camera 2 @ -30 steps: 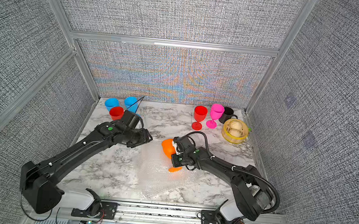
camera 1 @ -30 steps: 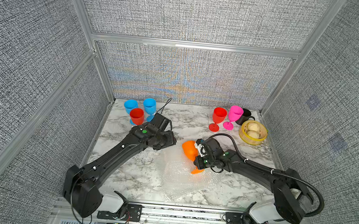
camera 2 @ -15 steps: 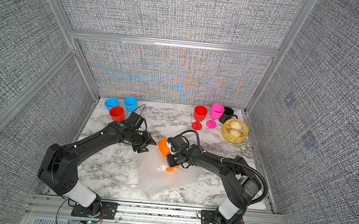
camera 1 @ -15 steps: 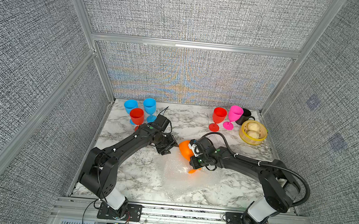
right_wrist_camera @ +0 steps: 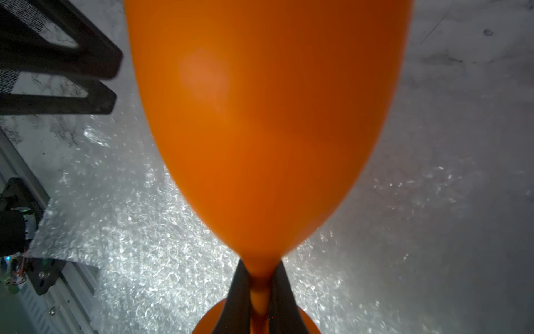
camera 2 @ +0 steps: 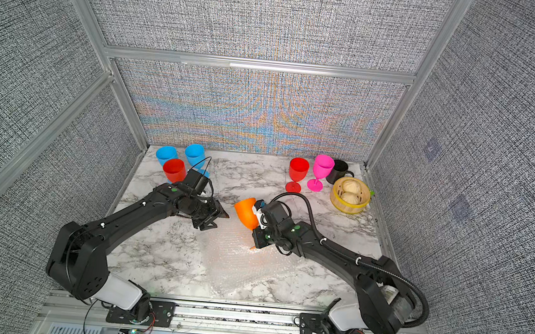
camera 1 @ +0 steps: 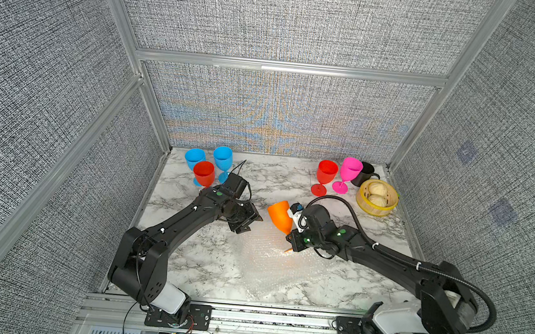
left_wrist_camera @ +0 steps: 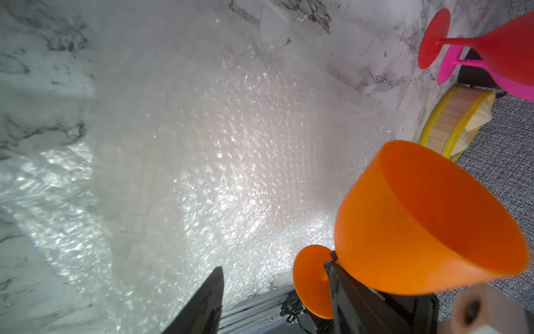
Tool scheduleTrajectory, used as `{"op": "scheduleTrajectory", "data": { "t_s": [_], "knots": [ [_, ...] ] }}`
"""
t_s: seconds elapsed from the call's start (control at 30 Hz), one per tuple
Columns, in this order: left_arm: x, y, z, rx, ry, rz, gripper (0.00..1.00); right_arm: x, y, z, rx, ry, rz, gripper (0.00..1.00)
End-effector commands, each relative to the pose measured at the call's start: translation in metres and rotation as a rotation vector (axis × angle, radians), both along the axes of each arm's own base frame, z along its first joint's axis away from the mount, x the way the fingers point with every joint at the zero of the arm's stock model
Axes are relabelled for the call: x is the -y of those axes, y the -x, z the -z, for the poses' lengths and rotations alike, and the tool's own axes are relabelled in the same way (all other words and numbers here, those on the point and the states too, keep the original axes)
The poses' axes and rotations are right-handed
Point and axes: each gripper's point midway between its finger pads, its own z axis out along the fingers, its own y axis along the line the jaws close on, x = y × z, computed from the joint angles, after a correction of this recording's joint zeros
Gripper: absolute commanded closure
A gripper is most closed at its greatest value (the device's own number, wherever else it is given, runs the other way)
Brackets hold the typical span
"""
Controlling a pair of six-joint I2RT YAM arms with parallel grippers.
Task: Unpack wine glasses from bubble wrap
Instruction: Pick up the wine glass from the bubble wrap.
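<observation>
my right hand (right_wrist_camera: pixel 259 292) pinches the orange glass (camera 1: pixel 279 220) by its stem, tilted over the flattened bubble wrap (camera 1: pixel 267 267) — left hand (camera 1: pixel 244 221) spread and empty — and five other glasses (camera 1: pixel 326 173) stand bare at the back, so only standing this one up seems left.

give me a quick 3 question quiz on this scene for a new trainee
1. True or false: the right gripper is shut on the stem of the orange glass.
2. The left gripper is: A) open, holding nothing B) shut on the bubble wrap C) shut on the orange glass
3. Fill in: the bubble wrap lies spread out on the ____.

Key
1. True
2. A
3. tabletop
</observation>
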Motion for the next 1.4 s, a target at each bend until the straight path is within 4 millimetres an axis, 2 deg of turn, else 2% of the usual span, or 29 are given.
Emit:
{"op": "scheduleTrajectory", "data": {
  "t_s": [0.0,0.1,0.23,0.4,0.47,0.6,0.73,0.9,1.07,1.23,1.37],
  "knots": [
    [0.006,0.001,-0.002,0.006,0.04,0.027,0.43,-0.006,-0.009,-0.022,0.09,-0.079,0.009,1.0],
    [0.011,0.0,-0.007,0.024,0.08,0.039,0.44,-0.004,-0.01,-0.027,0.148,-0.084,-0.008,1.0],
    [0.018,0.003,-0.008,0.019,0.141,0.031,0.46,-0.013,-0.006,-0.047,0.318,-0.195,-0.102,1.0],
    [0.039,0.014,-0.003,-0.02,0.245,0.063,0.5,-0.01,-0.006,-0.095,0.587,-0.331,-0.115,1.0],
    [0.052,0.016,-0.006,-0.007,0.289,0.083,0.52,-0.011,-0.008,-0.105,0.626,-0.346,-0.117,1.0],
    [0.084,0.015,-0.027,0.075,0.441,0.138,0.54,-0.013,-0.014,-0.122,0.669,-0.388,-0.087,1.0],
    [0.095,0.015,-0.035,0.099,0.545,0.14,0.55,-0.01,-0.018,-0.136,0.71,-0.428,-0.047,1.0],
    [0.1,0.009,-0.044,0.116,0.684,0.08,0.55,-0.007,-0.017,-0.141,0.729,-0.457,-0.034,1.0],
    [0.096,0.001,-0.051,0.145,0.792,-0.01,0.56,0.003,-0.017,-0.139,0.763,-0.44,0.005,1.0],
    [0.09,-0.001,-0.053,0.173,0.806,-0.048,0.56,0.017,-0.022,-0.134,0.798,-0.399,0.071,1.0],
    [0.089,-0.001,-0.058,0.182,0.808,-0.048,0.56,0.017,-0.024,-0.126,0.791,-0.377,0.071,1.0]
  ]
}}
